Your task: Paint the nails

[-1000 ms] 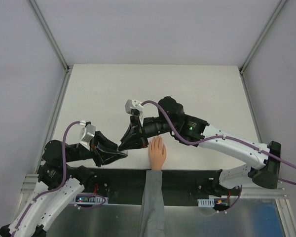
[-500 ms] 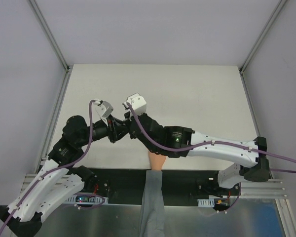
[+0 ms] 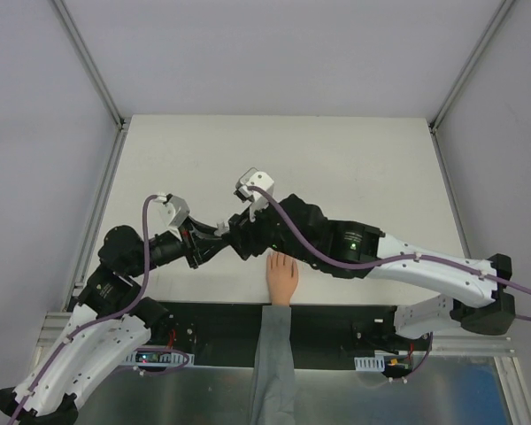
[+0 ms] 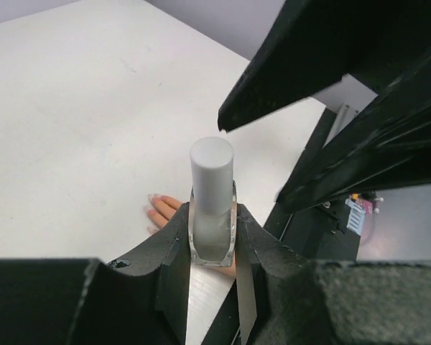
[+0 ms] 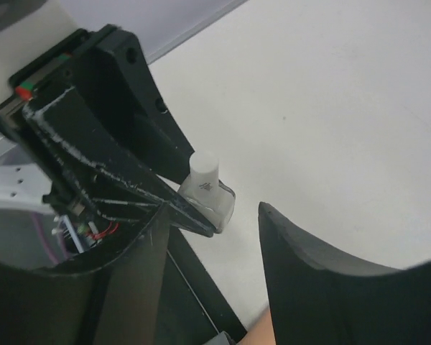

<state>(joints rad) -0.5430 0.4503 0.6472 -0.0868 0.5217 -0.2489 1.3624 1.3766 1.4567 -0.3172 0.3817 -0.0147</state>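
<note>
The nails [image 4: 153, 210] are tiny pale tips on the fingers of the peach hand [image 3: 281, 278], which lies flat, palm down, at the near edge of the white table [image 3: 354, 168], its fingers pointing away from the arm bases. Its grey sleeve [image 3: 273, 354] runs back across the black strip [image 3: 336, 323] along that edge. From above the nails are too small to make out one by one. In the left wrist view two or three of them show past the side of a small clear bottle [image 4: 212, 223]. The bottle has a white cylindrical cap [image 4: 211, 169] and sits up and to the left of the peach hand's fingertips, apart from them. The left gripper [image 3: 214, 245] is clamped on the bottle's glass body, one finger on each side, with the cap standing free above the fingers. The right gripper [image 5: 214, 210] faces it from the peach hand's side, its two fingers spread wide either side of the cap and touching neither cap nor bottle. Neither gripper touches the nails. They lie just to the near right of the two gripper tips, and the right arm's wrist passes just beyond the peach hand's fingertips in the top view
</note>
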